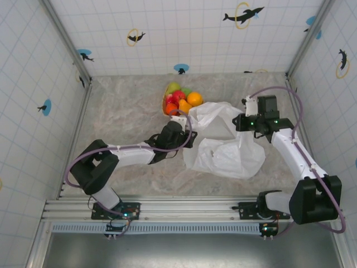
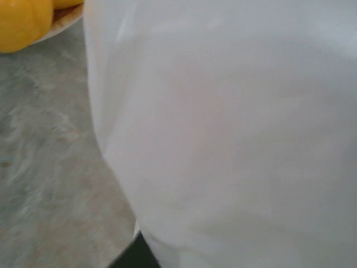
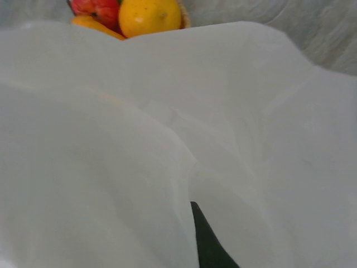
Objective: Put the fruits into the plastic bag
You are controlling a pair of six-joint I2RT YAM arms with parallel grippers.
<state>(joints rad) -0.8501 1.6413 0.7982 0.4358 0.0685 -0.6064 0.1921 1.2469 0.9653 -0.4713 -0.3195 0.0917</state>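
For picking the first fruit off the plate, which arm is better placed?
Left, probably. The left gripper sits at the plastic bag's edge right beside the fruits; the right gripper is across the bag, farther away. The left is shut on the film and must release first.

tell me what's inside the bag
No fruit shows in the bag. Its white film is folded over itself, so the inside is mostly hidden. The fruits that show sit piled on the plate outside it.
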